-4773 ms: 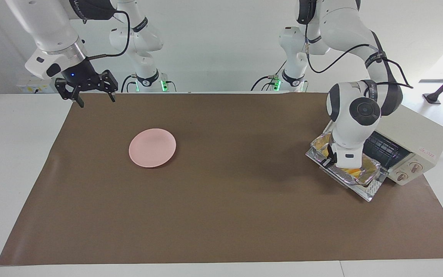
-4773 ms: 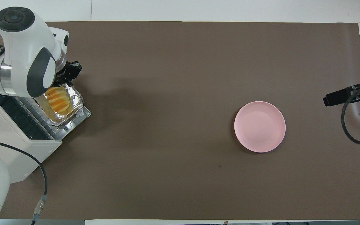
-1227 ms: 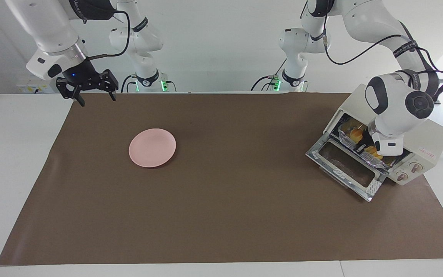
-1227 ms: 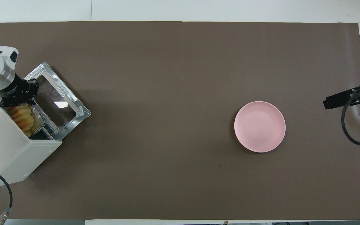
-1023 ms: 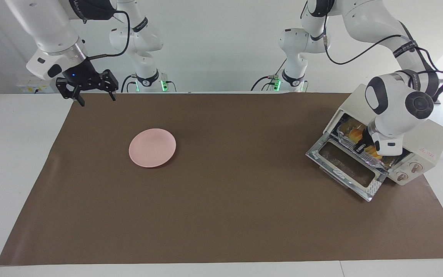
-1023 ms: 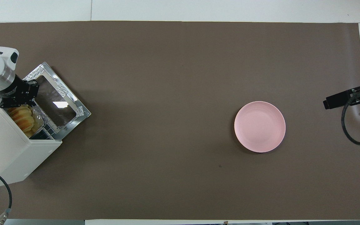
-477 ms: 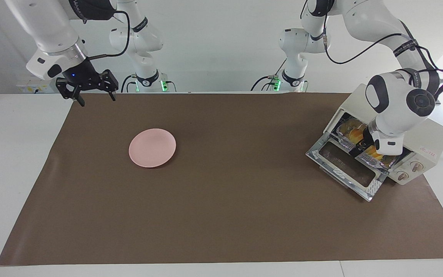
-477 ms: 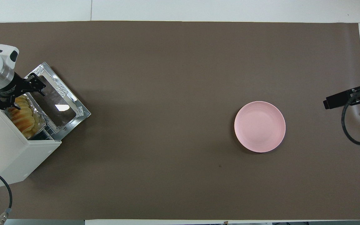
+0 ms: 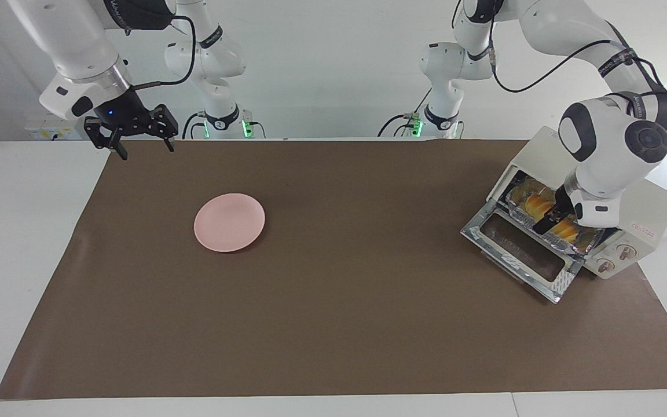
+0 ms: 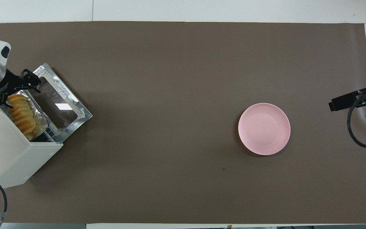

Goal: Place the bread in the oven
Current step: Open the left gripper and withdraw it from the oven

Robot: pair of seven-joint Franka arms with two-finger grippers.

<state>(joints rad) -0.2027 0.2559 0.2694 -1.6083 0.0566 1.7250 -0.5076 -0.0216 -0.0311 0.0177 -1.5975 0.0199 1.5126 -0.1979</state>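
The cream-white oven [image 9: 646, 205] stands at the left arm's end of the table with its glass door [image 9: 519, 252] dropped open. The yellow-orange ridged bread [image 9: 533, 202] lies in a crinkled foil tray [image 9: 565, 243] on the rack, just inside the oven's mouth. From overhead the bread [image 10: 19, 113] and the oven [image 10: 2, 152] show too. My left gripper [image 9: 549, 219] is open just over the bread and tray and holds nothing; it also shows overhead [image 10: 11, 90]. My right gripper [image 9: 131, 143] waits open and empty, raised over the right arm's end of the table.
A round pink plate [image 9: 229, 222] lies empty on the brown mat toward the right arm's end, and shows overhead too [image 10: 264, 128]. The open door [image 10: 59, 101] juts out over the mat in front of the oven.
The foil tray with the bread went from the open door into the oven. My left gripper has since opened, let go of the tray and lifted a little. The right arm has not moved.
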